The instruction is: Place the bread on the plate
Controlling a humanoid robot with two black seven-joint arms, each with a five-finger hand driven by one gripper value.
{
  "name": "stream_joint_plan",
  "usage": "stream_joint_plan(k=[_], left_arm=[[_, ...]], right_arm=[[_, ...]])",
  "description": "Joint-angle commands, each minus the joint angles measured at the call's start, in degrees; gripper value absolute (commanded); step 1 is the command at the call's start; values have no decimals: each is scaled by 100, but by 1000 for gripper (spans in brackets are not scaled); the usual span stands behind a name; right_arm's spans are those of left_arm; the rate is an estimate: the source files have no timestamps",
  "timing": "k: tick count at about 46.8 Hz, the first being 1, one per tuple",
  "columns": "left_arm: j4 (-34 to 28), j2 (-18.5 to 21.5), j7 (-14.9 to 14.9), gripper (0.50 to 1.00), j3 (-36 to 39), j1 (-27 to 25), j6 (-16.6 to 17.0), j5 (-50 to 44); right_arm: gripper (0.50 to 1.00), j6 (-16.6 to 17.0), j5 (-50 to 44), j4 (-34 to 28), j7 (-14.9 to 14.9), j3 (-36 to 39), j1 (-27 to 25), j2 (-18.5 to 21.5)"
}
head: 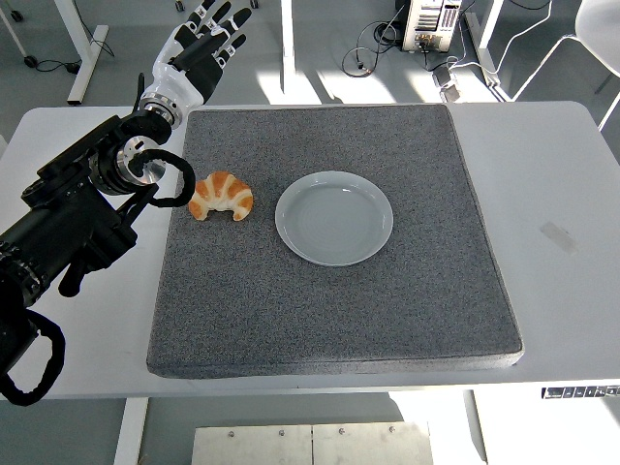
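Observation:
A golden croissant (222, 196) lies on the left part of the grey mat (329, 310). A pale round plate (334, 217), empty, sits on the mat just right of the croissant, a short gap between them. My left hand (201, 46) is raised above the table's far left corner, beyond the croissant, fingers spread and holding nothing. The left arm (77, 218) reaches in from the lower left along the mat's left side. The right arm is out of view.
The mat covers most of the white table (562, 194). A small piece of tape (560, 235) lies on the table at the right. Table legs and cables show on the floor behind.

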Motion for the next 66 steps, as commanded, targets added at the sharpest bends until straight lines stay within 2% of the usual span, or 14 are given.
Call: stream_joint_plan(k=[1,4,9,14,18,23,28,32,36,42,49,59,66], left_arm=[[-129,125,-3,978,406,-17,63,368],[-155,257,-12,975,810,-96,221,684],[-409,476,-47,977,1469,-289,748,1220],[-1261,942,50,977,2075,-430,1284,1450],[-1973,1337,32,977,2638,-544,1460,1493],[-2677,1742,-56,984,3359,-887,1513,1756],[-2722,1979,-231,984,4018,-1238,1575,2301],[-2765,2234,-503,981,4361,-1441,1549,2705],[-2774,2358,-539,974,4687,-1608,1540,3180],[-2774,2481,-337,975,5345,-1827,1496,3559],[-2766,2630,208,977,5768,-2030,1364,3559],[-2766,2701,349,978,5812,-1942,1364,3568],[-2766,2665,357,977,5821,-1565,1390,3620]], right_arm=[[1000,8,0,0,0,0,-7,0],[1000,8,0,0,0,0,2,0],[1000,-1,0,0,0,0,2,0],[1000,-1,0,0,0,0,2,0],[1000,8,0,0,0,0,2,0],[1000,-1,0,0,9,0,-7,0],[1000,-1,0,0,0,0,-7,0],[1000,-1,0,0,0,0,2,0],[1000,8,0,0,0,0,2,0],[1000,-1,0,0,0,0,2,0],[1000,-1,0,0,0,0,2,0],[1000,8,0,0,0,0,2,0],[1000,8,0,0,0,0,2,0]])
